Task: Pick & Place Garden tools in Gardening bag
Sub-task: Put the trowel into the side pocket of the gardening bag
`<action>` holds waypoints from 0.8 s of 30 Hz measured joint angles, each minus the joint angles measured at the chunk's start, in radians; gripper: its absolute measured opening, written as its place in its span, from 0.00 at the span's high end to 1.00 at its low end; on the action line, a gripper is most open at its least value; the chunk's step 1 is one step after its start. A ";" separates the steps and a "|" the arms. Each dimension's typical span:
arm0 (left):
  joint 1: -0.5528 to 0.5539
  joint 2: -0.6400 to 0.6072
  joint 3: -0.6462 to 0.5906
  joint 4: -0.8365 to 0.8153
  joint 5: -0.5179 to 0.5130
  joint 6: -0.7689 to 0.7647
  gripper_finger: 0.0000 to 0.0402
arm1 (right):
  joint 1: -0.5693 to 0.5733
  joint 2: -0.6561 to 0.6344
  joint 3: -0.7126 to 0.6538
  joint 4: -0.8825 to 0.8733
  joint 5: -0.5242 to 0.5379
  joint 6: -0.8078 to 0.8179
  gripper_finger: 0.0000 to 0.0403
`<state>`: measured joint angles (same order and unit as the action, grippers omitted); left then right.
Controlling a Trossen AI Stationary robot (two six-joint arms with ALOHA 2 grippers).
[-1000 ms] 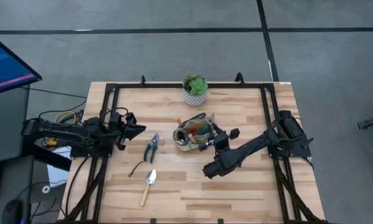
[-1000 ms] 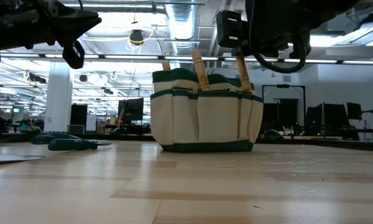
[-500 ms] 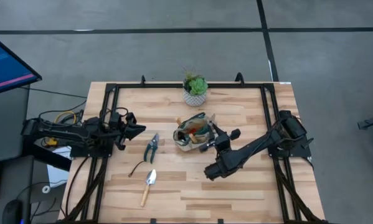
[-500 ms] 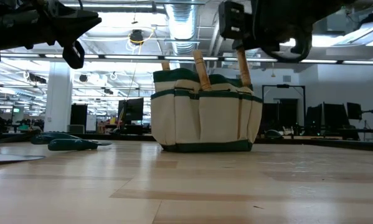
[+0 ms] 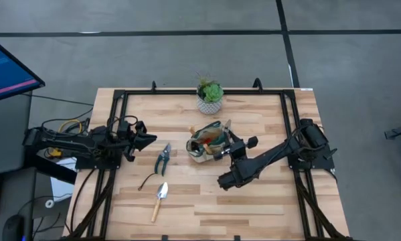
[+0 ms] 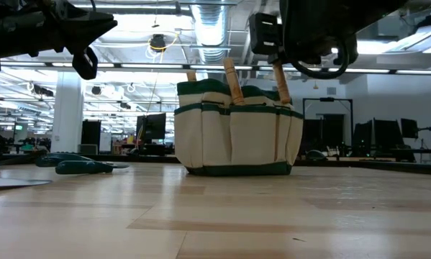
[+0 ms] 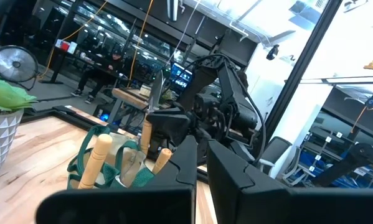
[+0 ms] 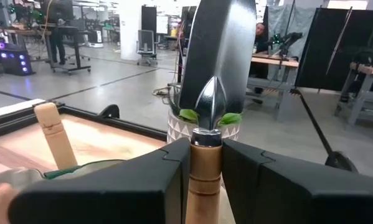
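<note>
High view: our right tool [image 5: 228, 145] sits at the gardening bag [image 5: 206, 142] rim; left tool [image 5: 146, 139] waits well off, with shears [image 5: 163, 158] and a trowel [image 5: 159, 199] on the desk [image 5: 254, 207] beside it.

Low view: two wooden handles stick up from the bag, right tool just above.

Left wrist: left tool's fingers [image 7: 233, 180] pressed together, empty.

Right wrist: right tool clamped on a held trowel [image 8: 214, 68] at its handle, blade up.

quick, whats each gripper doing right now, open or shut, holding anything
left gripper: shut, empty, at the table's left edge.
right gripper: shut on a trowel by its wooden handle, blade up, over the gardening bag.
</note>
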<state>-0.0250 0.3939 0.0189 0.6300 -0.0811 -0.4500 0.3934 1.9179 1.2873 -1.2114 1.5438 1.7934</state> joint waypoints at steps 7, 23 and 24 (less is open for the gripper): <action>0.000 0.000 0.000 0.000 0.000 0.000 0.98 | 0.018 0.000 0.000 0.018 -0.020 -0.013 0.86; 0.000 0.000 0.000 0.000 0.000 0.000 0.98 | -0.004 0.001 0.000 0.026 -0.039 -0.021 0.86; 0.000 0.000 0.000 0.000 0.000 0.000 0.98 | -0.005 0.001 0.000 0.030 -0.045 -0.021 0.86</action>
<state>-0.0253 0.3939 0.0189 0.6300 -0.0810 -0.4500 0.3885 1.9186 1.2869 -1.1815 1.4991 1.7722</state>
